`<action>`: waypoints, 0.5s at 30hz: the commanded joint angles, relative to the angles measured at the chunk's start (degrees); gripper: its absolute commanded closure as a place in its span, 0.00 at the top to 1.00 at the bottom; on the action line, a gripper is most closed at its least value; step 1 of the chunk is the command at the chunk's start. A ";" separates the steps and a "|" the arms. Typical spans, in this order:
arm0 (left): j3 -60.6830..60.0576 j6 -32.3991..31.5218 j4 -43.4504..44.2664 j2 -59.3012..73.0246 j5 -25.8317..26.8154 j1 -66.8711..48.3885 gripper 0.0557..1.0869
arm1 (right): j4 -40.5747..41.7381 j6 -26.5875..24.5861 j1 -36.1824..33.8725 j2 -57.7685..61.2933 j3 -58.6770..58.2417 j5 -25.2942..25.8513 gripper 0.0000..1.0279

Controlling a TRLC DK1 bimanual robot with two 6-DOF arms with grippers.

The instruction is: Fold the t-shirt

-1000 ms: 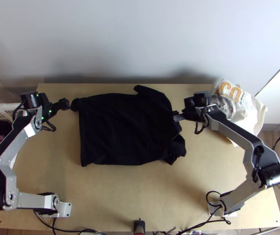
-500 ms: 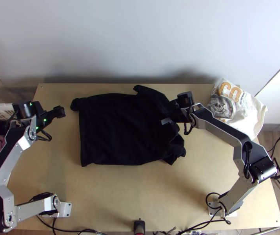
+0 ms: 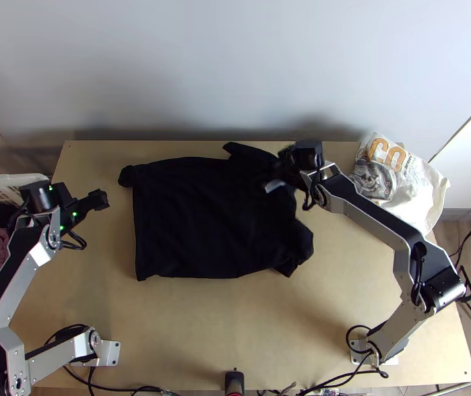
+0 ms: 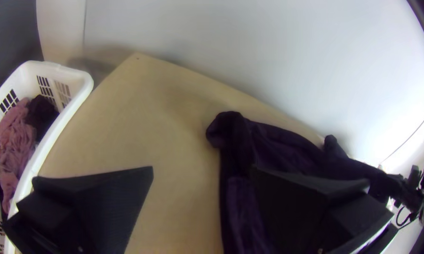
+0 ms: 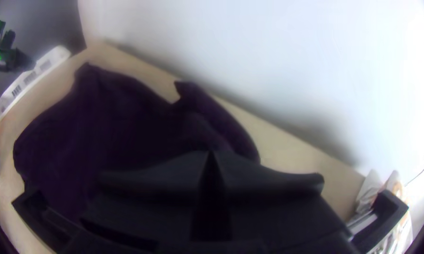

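Note:
The black t-shirt [image 3: 202, 221] lies roughly spread as a broad rectangle, with a small bunched corner at upper left, a flap at the top and an uneven right side. My left gripper [image 3: 100, 199] is left of the cloth, apart from it; in the left wrist view this gripper [image 4: 200, 174] stands open, with the t-shirt [image 4: 277, 150] beyond it. Over the shirt's upper right part is my right gripper [image 3: 279, 177]. In the right wrist view the right gripper [image 5: 211, 155] has its fingertips together above the dark shirt [image 5: 127, 113]; whether fabric is between them I cannot tell.
A white basket [image 4: 56, 127] with pink and dark cloth stands at the table's left side. White and grey fabric [image 3: 410, 188] with orange print lies at the back right. Bare wood [image 3: 216, 323] stretches in front of the shirt, and a pale wall rises behind the table.
The right gripper has moved left over the shirt, then slightly toward the back. The shirt's right side has shifted a little. My left gripper has drawn away toward the front and slightly to the left.

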 commanded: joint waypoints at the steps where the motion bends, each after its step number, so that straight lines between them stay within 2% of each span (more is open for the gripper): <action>1: -2.93 -0.14 0.65 -1.44 0.08 -0.05 0.96 | 15.36 -4.40 1.85 0.62 0.67 8.64 0.03; 7: -5.47 -0.22 0.65 -4.34 0.08 -0.41 0.96 | 16.50 -4.40 2.20 3.61 -1.36 9.70 0.04; 8: -5.91 -0.22 0.56 -5.04 0.08 -0.41 0.96 | 16.33 -3.87 2.20 3.70 -2.76 9.70 0.23; 10: -6.88 -0.14 0.30 -6.63 0.08 -0.49 0.96 | 13.51 -1.15 1.85 2.82 -5.75 9.52 0.95; 15: -8.99 0.04 -1.20 -10.41 0.17 -0.93 0.96 | 9.82 3.33 1.50 -5.27 -12.96 9.08 0.97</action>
